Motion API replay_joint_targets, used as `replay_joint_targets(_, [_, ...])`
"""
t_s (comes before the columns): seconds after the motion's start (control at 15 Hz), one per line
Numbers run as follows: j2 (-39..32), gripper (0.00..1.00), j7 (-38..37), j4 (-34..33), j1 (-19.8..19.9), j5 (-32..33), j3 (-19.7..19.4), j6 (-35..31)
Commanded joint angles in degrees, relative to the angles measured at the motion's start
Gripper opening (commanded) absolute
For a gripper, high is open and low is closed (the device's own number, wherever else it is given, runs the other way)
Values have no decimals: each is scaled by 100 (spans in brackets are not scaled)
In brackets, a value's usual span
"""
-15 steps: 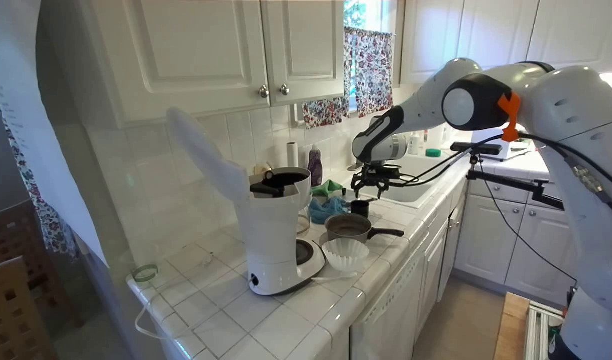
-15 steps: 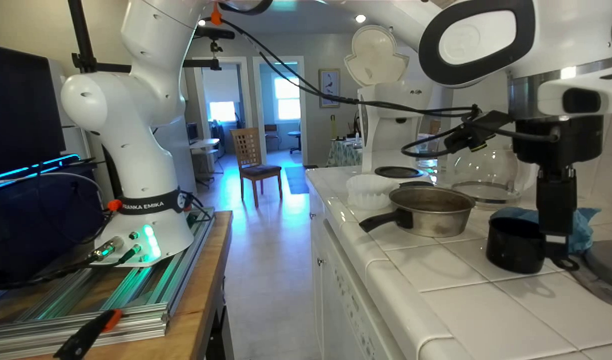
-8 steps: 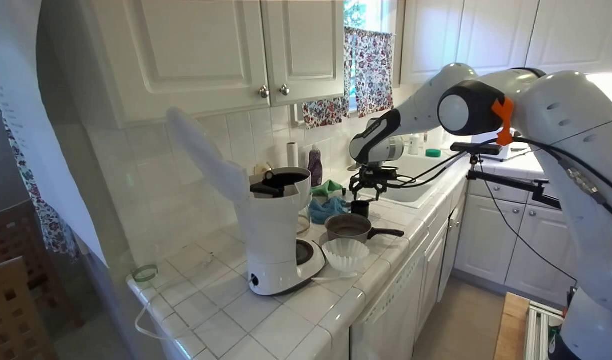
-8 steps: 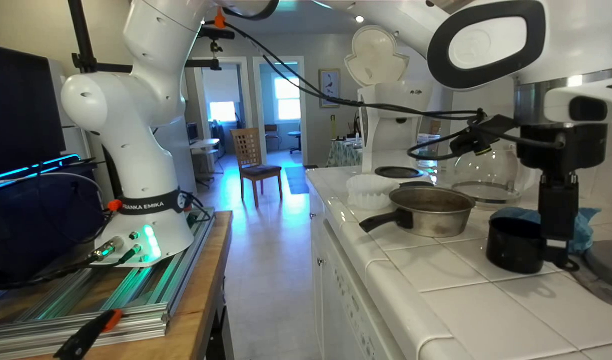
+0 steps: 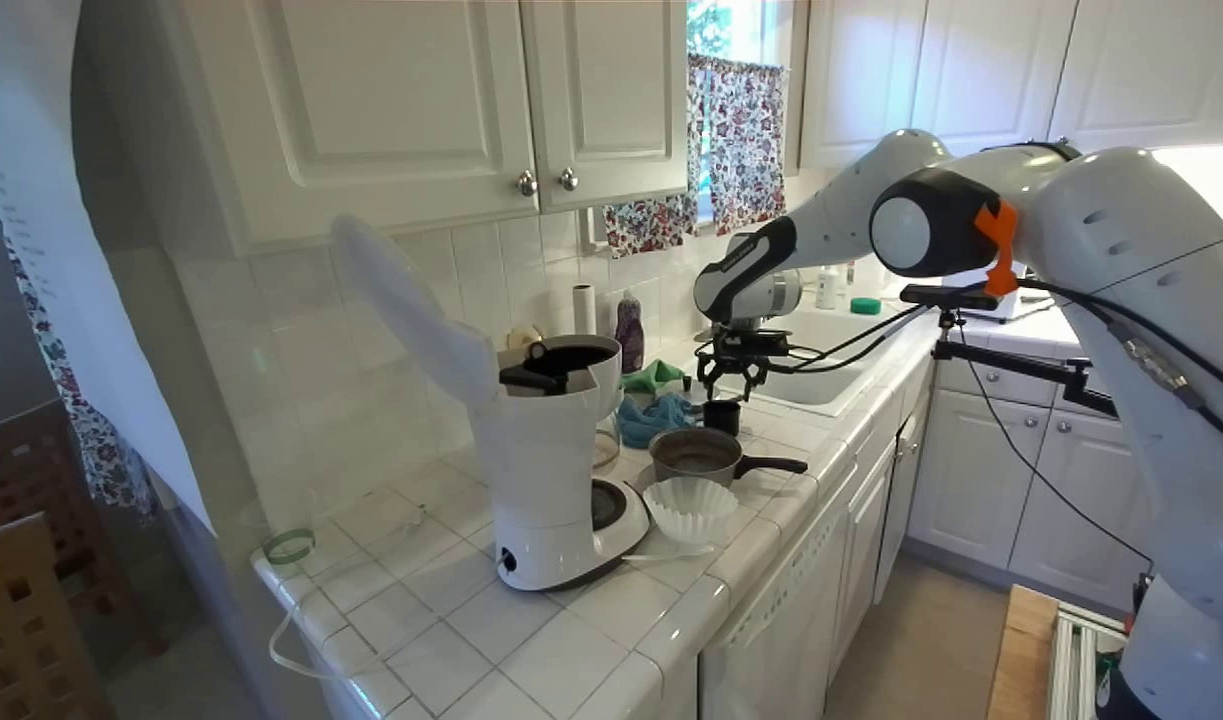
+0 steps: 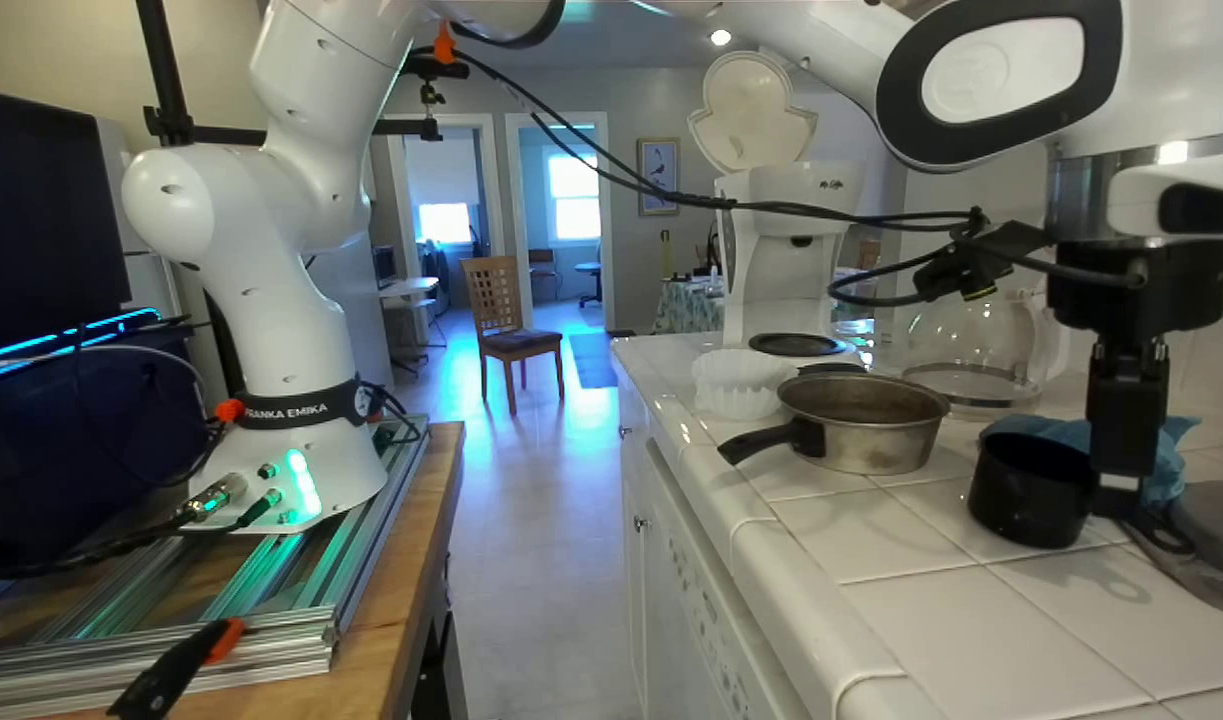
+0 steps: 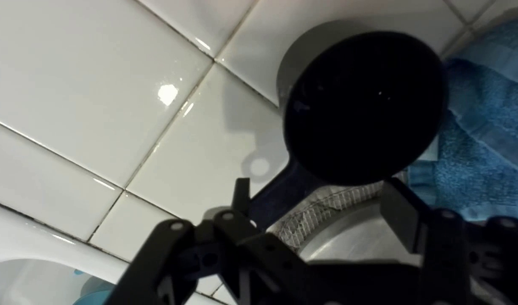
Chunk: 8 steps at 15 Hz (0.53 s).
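Note:
My gripper [image 7: 316, 188] is open, its two fingers well apart in the wrist view. A small black cup [image 7: 364, 110] with a flat handle [image 7: 280, 190] stands on the white tiled counter just beyond the fingers. The handle reaches back to the left finger, which hides its end; I cannot tell whether they touch. In both exterior views the gripper [image 5: 727, 394] [image 6: 1121, 478] points down beside the cup [image 5: 722, 418] [image 6: 1026, 495], over its handle side. A round metal piece with a mesh-like border [image 7: 360, 237] lies under the fingers.
A blue cloth [image 7: 483, 140] lies beside the cup. A saucepan [image 6: 866, 440], white paper filter [image 6: 736, 385], glass carafe [image 6: 971, 345] and white coffee maker [image 5: 541, 480] with raised lid stand farther along the counter. A green cloth [image 5: 654, 376], purple bottle [image 5: 629, 335] and sink [image 5: 821, 395] are nearby.
The gripper has shifted slightly, first lower and then a little sideways. The cup has turned or tilted slightly, and its handle sticks out farther past the finger in an exterior view.

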<state>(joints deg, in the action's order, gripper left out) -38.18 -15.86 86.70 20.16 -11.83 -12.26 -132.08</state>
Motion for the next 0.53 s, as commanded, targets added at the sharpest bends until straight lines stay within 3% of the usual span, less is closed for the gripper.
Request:
replay_joint_targets(0.0, [-222, 81, -92, -356, 50, -111, 16, 233])
replay_joint_targets(0.07, [-239, 96, -97, -383, 50, -109, 17, 250])
replay_joint_targets(0.47, [-348, 100, -178, -543, 35, -78, -1, 508])
